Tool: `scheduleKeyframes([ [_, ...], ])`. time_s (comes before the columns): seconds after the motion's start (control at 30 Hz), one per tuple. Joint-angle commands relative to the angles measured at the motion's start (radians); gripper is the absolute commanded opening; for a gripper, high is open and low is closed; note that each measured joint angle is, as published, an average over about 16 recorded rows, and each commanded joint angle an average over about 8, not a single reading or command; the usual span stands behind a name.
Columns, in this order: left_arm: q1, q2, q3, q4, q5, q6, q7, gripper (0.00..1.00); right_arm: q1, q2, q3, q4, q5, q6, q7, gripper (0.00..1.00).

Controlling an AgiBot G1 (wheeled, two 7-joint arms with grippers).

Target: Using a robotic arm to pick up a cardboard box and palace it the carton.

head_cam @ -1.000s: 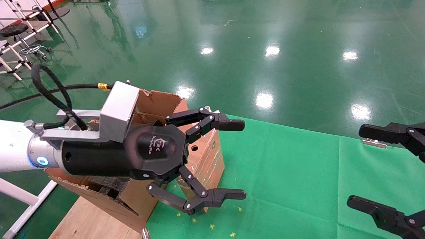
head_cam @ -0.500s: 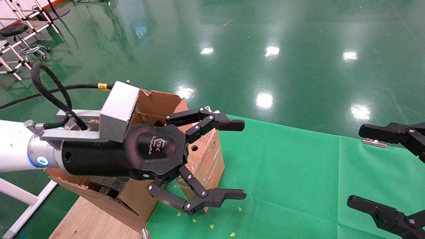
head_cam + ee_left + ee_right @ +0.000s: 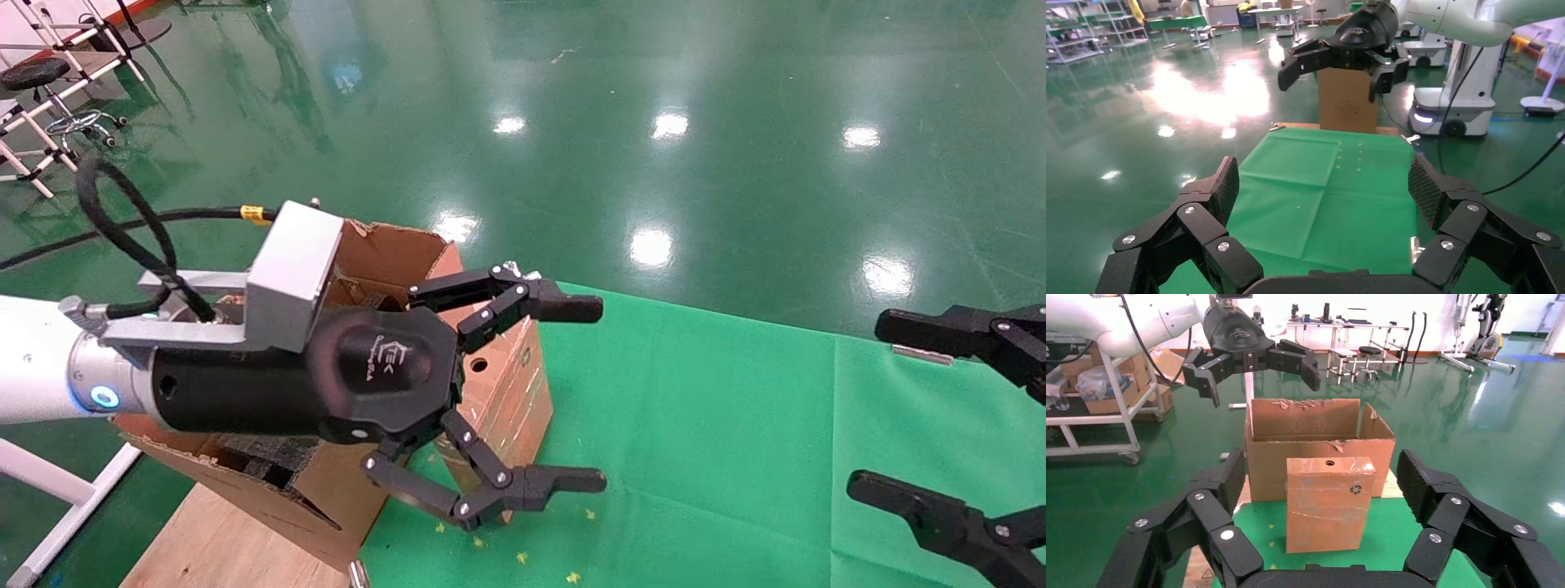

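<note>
Hovering above the cardboard box (image 3: pixel 498 392), the left gripper (image 3: pixel 584 392) of the white robotic arm (image 3: pixel 37 371) is spread wide, holding nothing. One finger sits high at approx 12 o'clock of the box, the other low at approx 6 o'clock, w/ the box partly hidden behind the black gripper body. The box stands upright on the green cloth (image 3: pixel 735 425), at the cloth's 9 o'clock edge, reddish-brown w/ a round hole and a recycling mark. Just left of it, touching or nearly so, is the carton (image 3: pixel 384 245), bigger, w/ ragged torn flaps and dark foam inside. From the right wrist view, the box (image 3: pixel 1327 502) stands in front of the carton (image 3: pixel 1315 441), w/ the left gripper (image 3: pixel 1251 367) above both. Right gripper (image 3: pixel 899 412) waits at 3 o'clock over the cloth, well apart from the box, fingers also spread, empty.
</note>
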Motion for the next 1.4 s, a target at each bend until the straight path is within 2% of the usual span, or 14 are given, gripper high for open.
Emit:
scheduleKeyframes([
  [0.03,-0.004,-0.006,0.002,0.0,0.006,-0.004,-0.007,1.0,0.0,0.0,0.0,0.0,0.0,0.0,0.0,0.0],
  [0.47,-0.21,-0.047,0.151,-0.04,0.302,-0.018,-0.365,1.0,0.0,0.0,0.0,0.0,0.0,0.0,0.0,0.0],
  [0.6,-0.23,-0.051,0.17,-0.045,0.332,-0.016,-0.401,1.0,0.0,0.0,0.0,0.0,0.0,0.0,0.0,0.0],
  [0.87,-0.23,-0.047,0.17,-0.029,0.332,-0.009,-0.405,1.0,0.0,0.0,0.0,0.0,0.0,0.0,0.0,0.0],
  [0.97,-0.262,-0.044,0.192,-0.023,0.383,-0.009,-0.469,1.0,0.0,0.0,0.0,0.0,0.0,0.001,0.0,0.0],
  [1.17,-0.353,-0.028,0.248,-0.02,0.53,-0.013,-0.668,1.0,0.0,0.0,0.0,0.0,0.0,0.001,0.0,0.0],
  [1.4,-0.429,0.019,0.312,0.009,0.669,0.011,-0.843,1.0,0.0,0.0,0.0,0.0,0.0,0.001,0.0,0.88],
])
